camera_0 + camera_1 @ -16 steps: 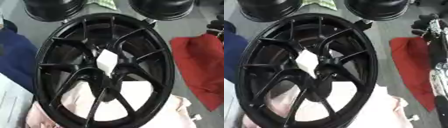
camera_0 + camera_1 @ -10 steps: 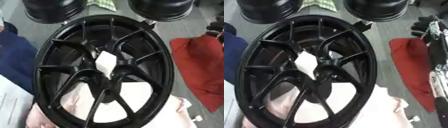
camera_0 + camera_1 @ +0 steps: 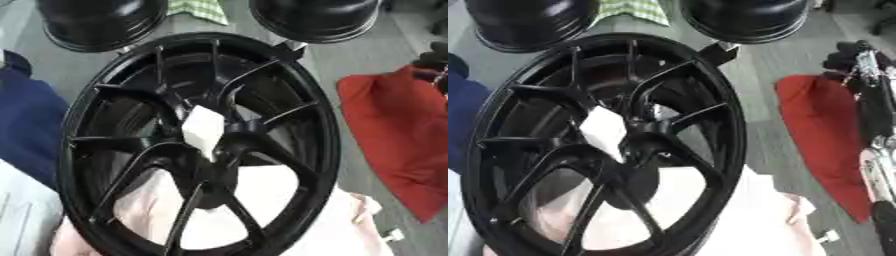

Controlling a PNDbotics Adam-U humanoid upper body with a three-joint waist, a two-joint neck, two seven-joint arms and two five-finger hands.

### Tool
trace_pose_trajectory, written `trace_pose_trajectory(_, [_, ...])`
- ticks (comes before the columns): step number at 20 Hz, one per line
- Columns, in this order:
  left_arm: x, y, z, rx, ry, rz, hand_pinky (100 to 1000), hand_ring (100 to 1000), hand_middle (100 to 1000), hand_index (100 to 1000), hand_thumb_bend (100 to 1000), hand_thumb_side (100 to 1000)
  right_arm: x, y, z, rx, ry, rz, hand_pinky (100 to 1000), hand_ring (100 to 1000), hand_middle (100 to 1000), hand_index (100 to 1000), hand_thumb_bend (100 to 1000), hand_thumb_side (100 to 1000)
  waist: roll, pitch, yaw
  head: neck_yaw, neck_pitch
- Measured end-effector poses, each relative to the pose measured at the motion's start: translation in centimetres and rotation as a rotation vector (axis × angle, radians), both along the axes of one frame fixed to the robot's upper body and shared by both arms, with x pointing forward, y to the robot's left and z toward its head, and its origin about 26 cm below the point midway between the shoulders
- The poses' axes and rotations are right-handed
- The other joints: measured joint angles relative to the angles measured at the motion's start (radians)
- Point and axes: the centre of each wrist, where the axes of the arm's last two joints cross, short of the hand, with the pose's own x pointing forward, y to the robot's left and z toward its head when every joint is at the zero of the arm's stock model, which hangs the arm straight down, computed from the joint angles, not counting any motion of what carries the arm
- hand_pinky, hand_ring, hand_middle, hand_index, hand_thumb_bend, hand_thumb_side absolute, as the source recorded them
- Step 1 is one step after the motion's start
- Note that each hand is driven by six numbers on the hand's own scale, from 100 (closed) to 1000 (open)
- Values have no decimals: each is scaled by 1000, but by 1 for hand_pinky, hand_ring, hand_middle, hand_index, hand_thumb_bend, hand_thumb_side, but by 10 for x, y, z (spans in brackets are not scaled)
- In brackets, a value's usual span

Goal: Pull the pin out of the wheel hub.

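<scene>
A big black wheel [image 3: 197, 145] is lying flat across the middle of the view, filling most of the scene, its spokes running in to the hub [image 3: 210, 145]. A white, wedge-like piece [image 3: 203, 131] is sitting right at the hub, which may be the pin, though I cannot be sure from here. The right hand [image 3: 855, 57] is showing only at about two o'clock from the hub, well apart from the wheel, at the view's right edge; its dark fingers look bunched, but I cannot tell whether they are curled or straight. The right eye view is showing the right arm [image 3: 878, 150] running down the right edge, black and silver, where the left eye view is catching just a dark scrap of it at the edge. The left hand is showing in neither view. A red cloth [image 3: 398, 135] is lying at three o'clock, a blue cloth [image 3: 26, 125] at nine, pale pink cloth [image 3: 341, 225] under the wheel's near side, and two more black wheels [image 3: 101, 20] are resting at twelve.
</scene>
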Motion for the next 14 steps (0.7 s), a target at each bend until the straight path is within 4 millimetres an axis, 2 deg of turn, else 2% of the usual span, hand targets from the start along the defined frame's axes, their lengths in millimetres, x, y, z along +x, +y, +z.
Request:
trace_pose_trajectory(4, [-2,3,31,237,0,-43,683,669,604,769,675,501,-2,-2,-4,-3,13,-9,737,715,629,733,100,769,-4,0,0,-2,14])
trace_pose_trajectory(8, [-4,0,56,395,12,-81,708,682,616,776,654,491,-4,-6,-5,-10,17,-24,736,717,631,734,100,768,-6,0,0,-2,26])
trace_pose_trajectory(14, [-8,-23,100,638,13,-188,747,708,653,795,622,472,-6,-9,-5,-24,22,-33,736,716,630,733,100,767,2,-2,6,3,44])
